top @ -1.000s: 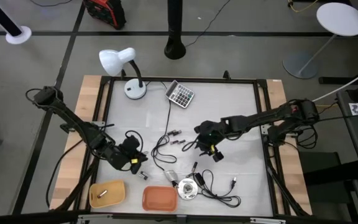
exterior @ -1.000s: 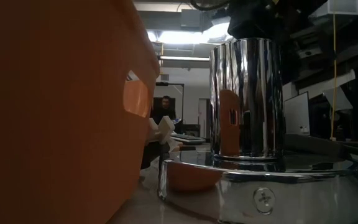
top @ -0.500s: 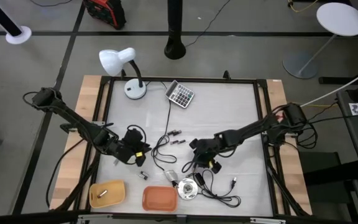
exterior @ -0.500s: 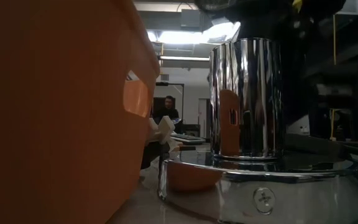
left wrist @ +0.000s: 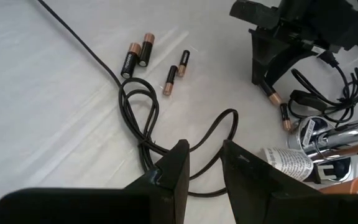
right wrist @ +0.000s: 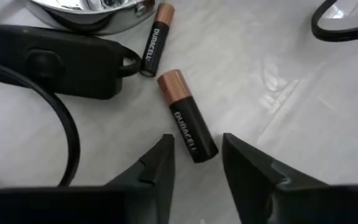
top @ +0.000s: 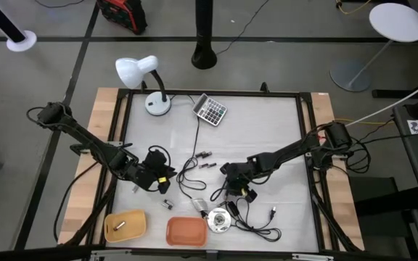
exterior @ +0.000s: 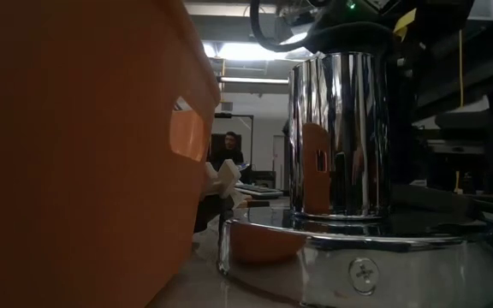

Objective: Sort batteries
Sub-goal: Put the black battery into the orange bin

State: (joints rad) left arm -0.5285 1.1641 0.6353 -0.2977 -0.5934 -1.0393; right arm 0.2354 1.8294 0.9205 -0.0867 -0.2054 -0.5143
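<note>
Several batteries lie flat on the white table. In the left wrist view, two thicker ones [left wrist: 135, 55] and two thin ones [left wrist: 176, 71] sit beyond a black cable loop [left wrist: 142, 118]. My left gripper [left wrist: 204, 165] [top: 160, 174] is open above that loop. My right gripper [right wrist: 197, 165] [top: 232, 190] is open and low over a black-and-copper battery [right wrist: 187, 116], whose dark end lies between the fingertips, apart from both. A thinner battery [right wrist: 154, 38] lies beyond it. One more battery [top: 120, 227] rests in the yellow tray [top: 136, 217].
An orange tray [top: 186, 230] and a chrome base with a cylinder [top: 218, 220] stand at the near edge. Black cables and an inline switch [right wrist: 55, 62] crowd the table's middle. A white lamp [top: 140, 72] and a calculator [top: 210, 110] stand at the far side. A person [exterior: 229, 150] sits far behind.
My right gripper has moved toward the table's near edge, coming down over the batteries by the chrome base. My left gripper has moved a little toward the far side, ending over the cable loop.
</note>
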